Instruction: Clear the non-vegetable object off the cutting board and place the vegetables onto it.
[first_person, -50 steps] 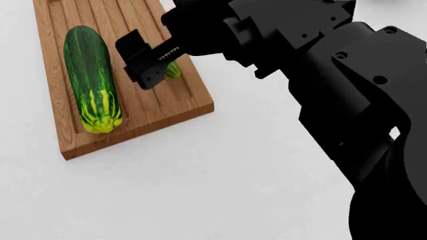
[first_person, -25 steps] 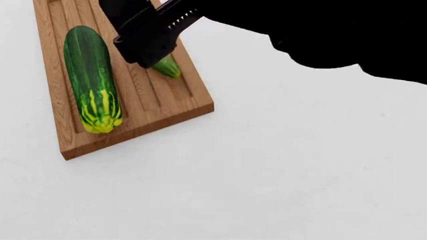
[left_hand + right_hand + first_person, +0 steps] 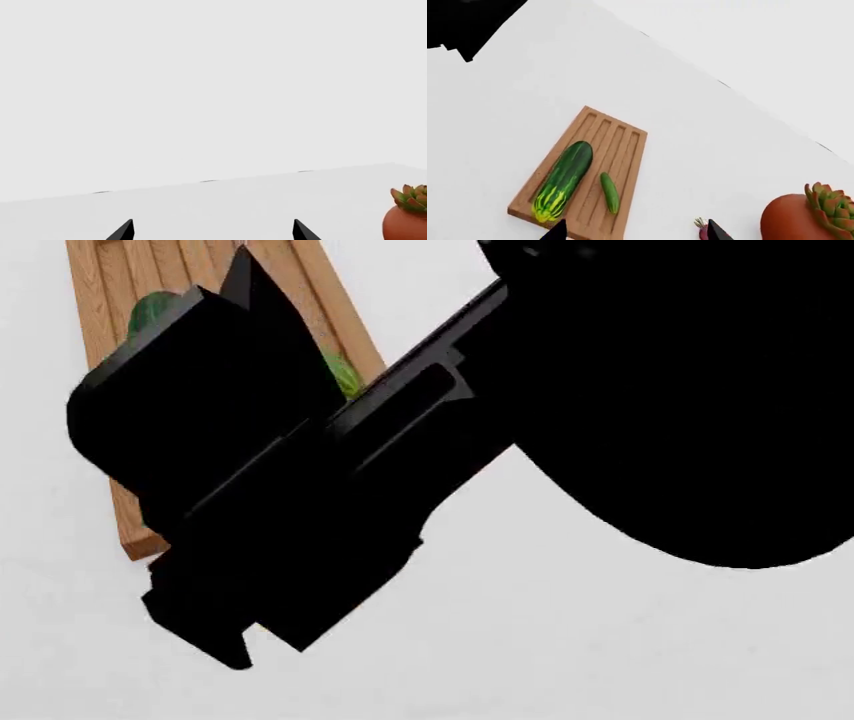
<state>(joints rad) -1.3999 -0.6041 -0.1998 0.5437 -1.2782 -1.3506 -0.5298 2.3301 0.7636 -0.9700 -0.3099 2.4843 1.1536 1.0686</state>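
- Large cucumber (image 3: 562,181) and small cucumber (image 3: 610,192) lie on the cutting board (image 3: 627,145), below the right tool (image 3: 637,231).
- Radish (image 3: 702,230) rests on the worktop (image 3: 707,150) beside one tip.
- Both tools stand apart and empty, the left tool (image 3: 212,231) included; the task looks done.

- White table (image 3: 707,130): smooth and plain, spreading out below the right gripper (image 3: 637,231), whose two dark fingertips show apart at the frame edge
- Cutting board (image 3: 627,145): lies flat on the table, just ahead of the right gripper's fingertips
- Radish (image 3: 702,229): rests on the bare table off the board, right beside one right fingertip, partly cut off
- Terracotta pot (image 3: 790,220) with a succulent: stands on the table beyond the radish, further to that side of the right gripper; also seen near the left gripper (image 3: 212,232)
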